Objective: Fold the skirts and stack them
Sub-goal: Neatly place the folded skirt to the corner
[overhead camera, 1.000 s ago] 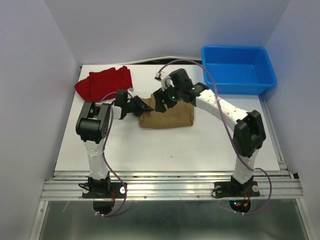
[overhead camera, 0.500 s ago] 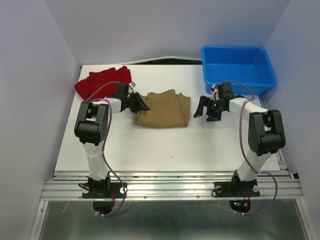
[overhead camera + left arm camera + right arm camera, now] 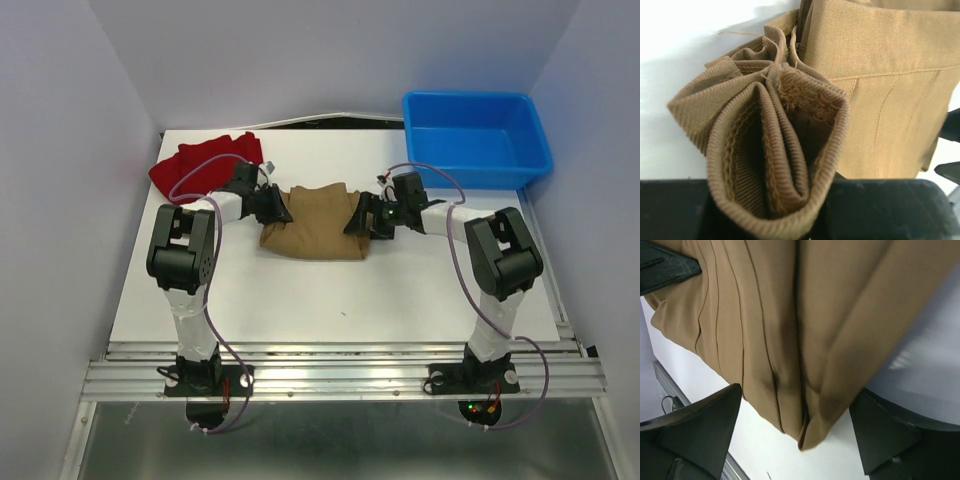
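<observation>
Tan skirt (image 3: pixel 312 228), edge within left pincer (image 3: pixel 277 209)

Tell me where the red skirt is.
Top view: the red skirt lies at the table's far-left corner, just beyond the left tool and left of the tan skirt.

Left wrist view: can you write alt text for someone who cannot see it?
The left gripper pinches the bunched, ribbed waistband of the tan-brown skirt, close to the camera. The rest of the skirt lies on the white table beyond.

Tan skirt (image 3: pixel 790 315) beyond frame edges
</observation>
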Controlling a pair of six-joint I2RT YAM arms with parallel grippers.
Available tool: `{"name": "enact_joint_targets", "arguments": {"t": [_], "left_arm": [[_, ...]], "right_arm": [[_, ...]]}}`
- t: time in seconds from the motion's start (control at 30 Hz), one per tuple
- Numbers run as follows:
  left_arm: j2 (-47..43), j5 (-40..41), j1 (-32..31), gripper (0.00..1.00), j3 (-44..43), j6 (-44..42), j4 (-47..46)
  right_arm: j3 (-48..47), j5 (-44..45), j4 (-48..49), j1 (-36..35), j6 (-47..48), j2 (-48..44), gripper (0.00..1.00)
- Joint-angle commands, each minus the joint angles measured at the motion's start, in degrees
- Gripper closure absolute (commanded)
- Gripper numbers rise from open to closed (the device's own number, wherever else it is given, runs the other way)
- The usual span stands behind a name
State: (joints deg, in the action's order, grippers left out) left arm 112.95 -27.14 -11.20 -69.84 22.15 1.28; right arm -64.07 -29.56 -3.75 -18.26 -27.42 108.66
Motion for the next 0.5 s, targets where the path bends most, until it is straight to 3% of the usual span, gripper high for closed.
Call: {"name": "enact_joint_targets", "arguments": {"t": [0.0,0.07,0.17,0.2,0.23,0.27,0.3,0.37,0.47], "left_arm": [[-2.73,5.42,-0.14,0.81,-2.49,-7.73,5.75],[-2.73,7.18,-0.14,0.82,-3.63,-8.35,7.15],[-2.99,9.12,-0.14,0.89,-5.30,-10.89,8.38],[-2.99,9.38,-0.14,0.92,-5.91,-13.08,8.91],[-3.08,10.51,-0.14,0.99,-7.05,-13.97,9.96],[-3.26,10.87,-0.14,1.00,-7.50,-14.94,10.32],[-3.52,11.48,-0.14,1.00,-7.93,-17.03,10.41],[-4.48,11.84,-0.14,1.00,-7.94,-19.07,9.97],[-6.16,11.66,-0.14,1.00,-7.41,-23.71,7.69]], "right_arm": [[-2.10,3.81,2.25,-2.30,-1.93,6.11,0.13],[-4.38,3.02,2.52,-2.83,-2.64,8.31,0.19],[-7.02,4.24,2.43,-5.02,-1.41,9.46,0.39],[-8.94,5.21,2.26,-5.03,-0.71,9.81,0.54],[-10.18,7.13,2.08,-5.90,0.51,9.99,0.63],[-13.07,8.11,1.47,-6.43,1.05,10.69,0.82],[-14.83,8.99,0.94,-6.44,2.18,11.39,0.91],[-19.14,10.31,-1.25,-6.96,3.59,13.23,0.99],[-26.53,11.98,-1.44,-6.96,5.53,16.75,0.99]]}}
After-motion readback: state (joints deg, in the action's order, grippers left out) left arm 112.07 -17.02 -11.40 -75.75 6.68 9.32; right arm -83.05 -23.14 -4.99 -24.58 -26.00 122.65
